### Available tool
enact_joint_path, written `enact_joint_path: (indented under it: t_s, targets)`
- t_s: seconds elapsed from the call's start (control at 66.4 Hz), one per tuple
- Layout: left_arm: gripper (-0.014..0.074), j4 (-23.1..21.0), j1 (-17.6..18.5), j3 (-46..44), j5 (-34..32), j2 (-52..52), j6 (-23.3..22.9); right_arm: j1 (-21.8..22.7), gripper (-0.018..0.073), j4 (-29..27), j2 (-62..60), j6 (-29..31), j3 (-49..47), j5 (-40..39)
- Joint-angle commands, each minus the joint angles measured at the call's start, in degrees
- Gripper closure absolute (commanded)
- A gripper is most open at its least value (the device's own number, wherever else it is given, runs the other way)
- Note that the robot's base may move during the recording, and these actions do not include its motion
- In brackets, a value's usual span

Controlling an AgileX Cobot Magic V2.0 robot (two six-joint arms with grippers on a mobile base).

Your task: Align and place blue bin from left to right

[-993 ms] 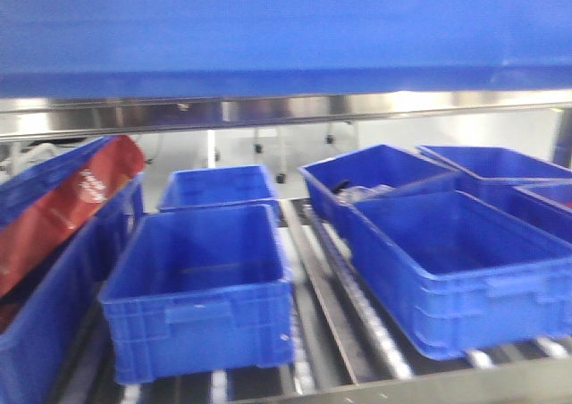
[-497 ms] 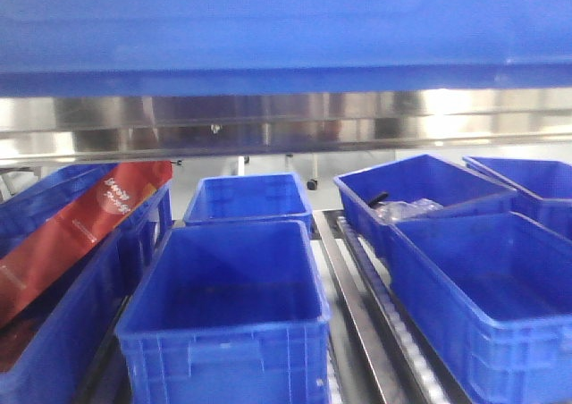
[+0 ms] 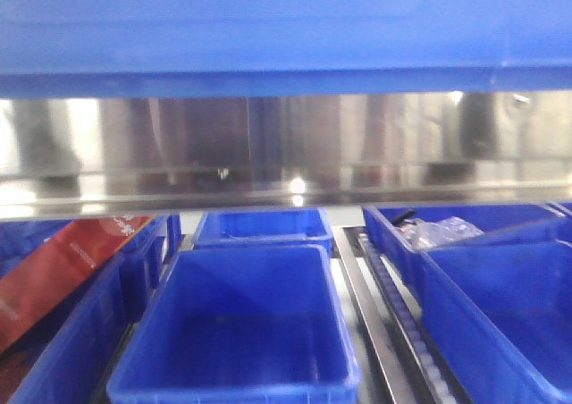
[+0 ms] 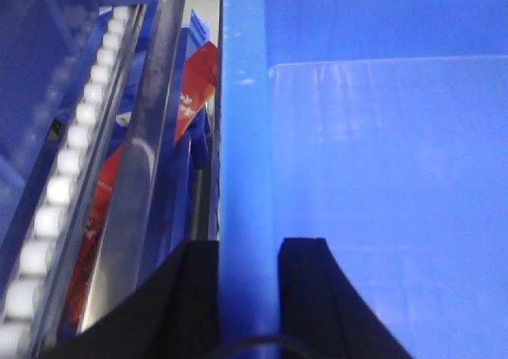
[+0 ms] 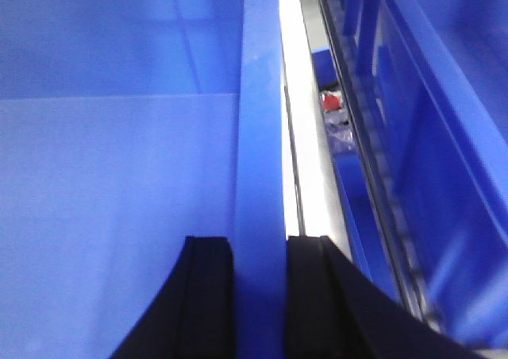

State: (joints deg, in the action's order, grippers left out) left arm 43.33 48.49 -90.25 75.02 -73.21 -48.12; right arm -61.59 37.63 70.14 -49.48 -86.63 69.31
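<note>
The left tool (image 4: 248, 252) is gripping the thick rim of the blue bin (image 4: 381, 168). One black finger (image 4: 194, 295) is sitting outside the wall and the other inside, so the gap is narrow and filled by the rim. The right tool (image 5: 258, 252) is doing the same on the opposite rim, with its dark fingers (image 5: 208, 295) pressing on both sides of the edge.

The bin is held between the two tools. It is looking bright blue and glossy, with smooth inner walls that are reflecting pale light, and its rim is running straight away from each wrist camera. In the front view its wall is filling the whole upper band of the picture as a wide blue surface, above a shiny steel beam (image 3: 286, 145).

Beside the left rim a roller rail (image 4: 59, 184) with white rollers is running along a steel strip, and a red bag (image 4: 194, 89) with white print is lying lower down. Beside the right rim a second roller track (image 5: 373, 176) is passing next to another blue wall.

Below the beam, a middle crate (image 3: 241, 324) is standing with a smaller crate (image 3: 262, 225) just behind it. On the right, a crate with clear plastic packets (image 3: 442, 232) is standing behind a nearer one.
</note>
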Motion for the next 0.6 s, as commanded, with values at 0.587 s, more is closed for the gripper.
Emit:
enact_joint_path:
  t_s: [0.587]
  targets:
    - [0.0707, 0.9, 0.79, -0.98, -5.96, 0.26, -0.12, -0.86, 0.0639, 0.09, -0.17, 0.19, -0.5, -17.54]
